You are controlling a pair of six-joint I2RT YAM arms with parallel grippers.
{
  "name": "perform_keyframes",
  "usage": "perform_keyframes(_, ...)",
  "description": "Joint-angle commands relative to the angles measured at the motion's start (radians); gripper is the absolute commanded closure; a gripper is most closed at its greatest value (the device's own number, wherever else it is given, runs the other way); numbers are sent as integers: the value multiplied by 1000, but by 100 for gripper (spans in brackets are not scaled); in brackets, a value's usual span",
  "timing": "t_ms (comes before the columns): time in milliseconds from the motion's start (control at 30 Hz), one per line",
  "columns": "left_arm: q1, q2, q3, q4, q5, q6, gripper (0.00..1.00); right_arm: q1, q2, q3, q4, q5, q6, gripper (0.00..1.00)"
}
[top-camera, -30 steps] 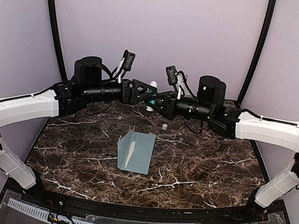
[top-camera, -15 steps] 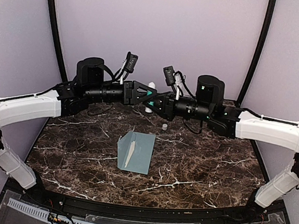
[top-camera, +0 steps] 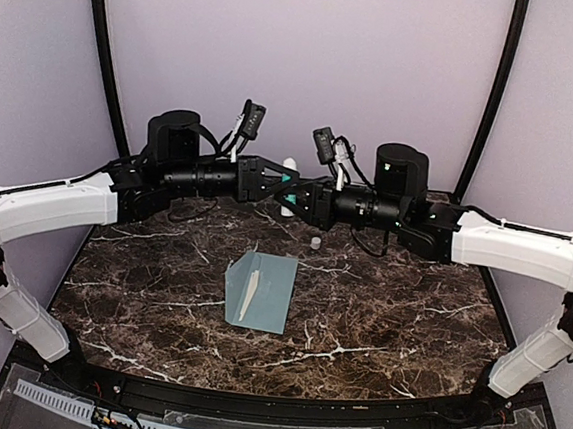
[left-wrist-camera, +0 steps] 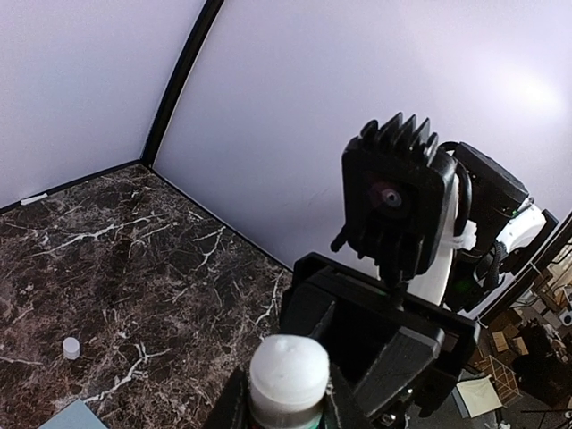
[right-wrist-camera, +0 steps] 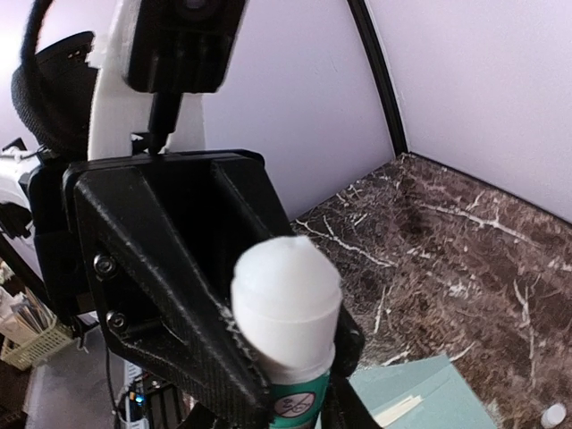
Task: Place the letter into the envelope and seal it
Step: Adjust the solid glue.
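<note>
Table (top-camera: 408,316) carries the envelope (top-camera: 260,291), flat at centre, a pale strip showing on it (letter or flap lining, cannot tell). Left gripper (top-camera: 279,182) and right gripper (top-camera: 295,197) meet raised at the back, both clamped on the glue stick (right-wrist-camera: 286,304). Cap (top-camera: 315,242) lies apart on the marble. Judged step: readying glue for sealing. Next: one gripper lets go, the other lowers the stick to the flap.

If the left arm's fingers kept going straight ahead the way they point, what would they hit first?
The glue stick, which sits right between the left fingers. Just behind it, as far as depth shows, are the right fingers, facing them and holding the same stick.
</note>
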Motion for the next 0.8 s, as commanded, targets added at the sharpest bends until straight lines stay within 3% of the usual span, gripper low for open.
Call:
perform_keyframes(0,2,-33,19,38,-49,-42,100,2,-28,-6,79,16,-22,61)
perform_keyframes(133,8,-56,6,82,-56,-44,100,-25,-68,-40,93,-35,-19,43)
perform_keyframes(300,26,-69,4,78,-79,-54,100,-54,-109,-94,119,-172,-16,32)
perform_keyframes(467,37,-83,-13,102,-41,-51,100,-73,-97,-111,153,-253,18,34)
perform_keyframes(767,37,-88,-33,170,64,-35,100,-77,-36,-66,189,-338,61,50)
